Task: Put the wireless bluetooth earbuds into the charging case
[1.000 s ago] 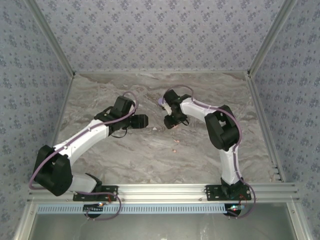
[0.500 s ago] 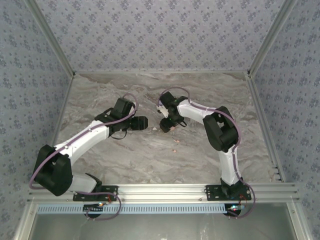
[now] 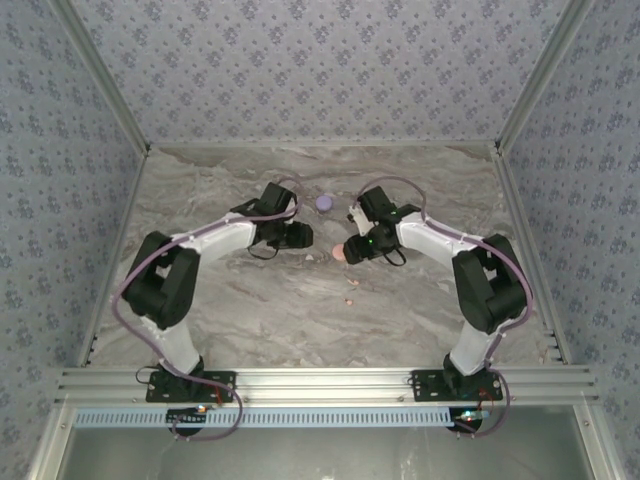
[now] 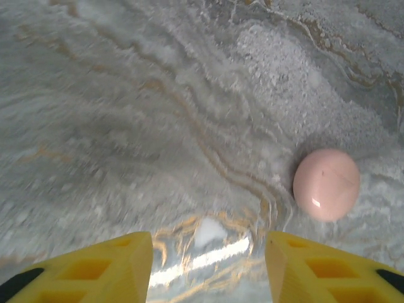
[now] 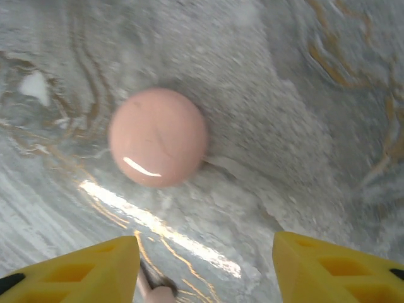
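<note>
left gripper [image 4: 207,247]: jaws apart, nothing between them, just bare marble table [image 4: 126,95] and a tiny white speck [image 4: 208,230]. right gripper [image 5: 205,246]: also parted and empty, hanging over the pink case [image 5: 158,137], which looks shut, smooth dome up. a small salmon bit [image 5: 158,294] sits by one right finger at the frame edge, can't tell if it's touching. from above, two salmon earbuds [image 3: 349,284] lie loose on the table on the near side of the pink case, well apart from the lilac case [image 3: 324,202] further back. my read: the case needs opening first. pin it with one arm, lift the lid with the other, and straddle it centred so it doesn't skate on the marble.
</note>
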Controlling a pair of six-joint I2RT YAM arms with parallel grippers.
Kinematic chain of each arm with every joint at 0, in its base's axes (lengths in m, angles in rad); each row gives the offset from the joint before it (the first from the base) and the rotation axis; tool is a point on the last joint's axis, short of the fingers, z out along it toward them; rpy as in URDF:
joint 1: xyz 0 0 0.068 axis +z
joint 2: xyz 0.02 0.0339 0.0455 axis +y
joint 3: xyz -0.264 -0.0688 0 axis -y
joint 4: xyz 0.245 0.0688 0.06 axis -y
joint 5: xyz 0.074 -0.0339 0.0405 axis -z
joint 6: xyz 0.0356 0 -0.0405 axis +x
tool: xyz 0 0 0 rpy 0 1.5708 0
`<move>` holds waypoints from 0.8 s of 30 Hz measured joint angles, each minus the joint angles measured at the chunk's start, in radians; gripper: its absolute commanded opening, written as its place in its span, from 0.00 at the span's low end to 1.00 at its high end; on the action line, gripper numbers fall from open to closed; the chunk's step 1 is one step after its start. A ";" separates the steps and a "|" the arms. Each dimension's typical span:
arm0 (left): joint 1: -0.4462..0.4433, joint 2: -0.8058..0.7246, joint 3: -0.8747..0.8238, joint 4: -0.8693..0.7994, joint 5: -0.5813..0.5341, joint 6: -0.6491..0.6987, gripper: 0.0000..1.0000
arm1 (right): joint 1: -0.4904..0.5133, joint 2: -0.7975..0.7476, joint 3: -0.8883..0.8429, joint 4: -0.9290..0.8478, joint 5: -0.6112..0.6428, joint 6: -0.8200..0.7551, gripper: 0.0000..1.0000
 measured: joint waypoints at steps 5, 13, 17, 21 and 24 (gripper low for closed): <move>0.000 0.109 0.082 0.014 0.034 -0.005 0.39 | -0.018 0.002 -0.042 0.027 -0.013 0.094 0.34; -0.012 0.202 0.159 0.013 0.083 -0.008 0.34 | -0.018 0.066 -0.030 0.066 -0.024 0.180 0.26; -0.027 0.229 0.176 0.004 0.105 -0.008 0.32 | -0.018 0.109 0.003 0.059 -0.028 0.196 0.25; -0.034 0.248 0.185 0.001 0.113 -0.003 0.31 | -0.018 0.134 0.035 0.061 -0.032 0.205 0.26; -0.034 0.250 0.192 -0.004 0.116 0.003 0.31 | -0.018 0.150 0.063 0.055 -0.032 0.209 0.26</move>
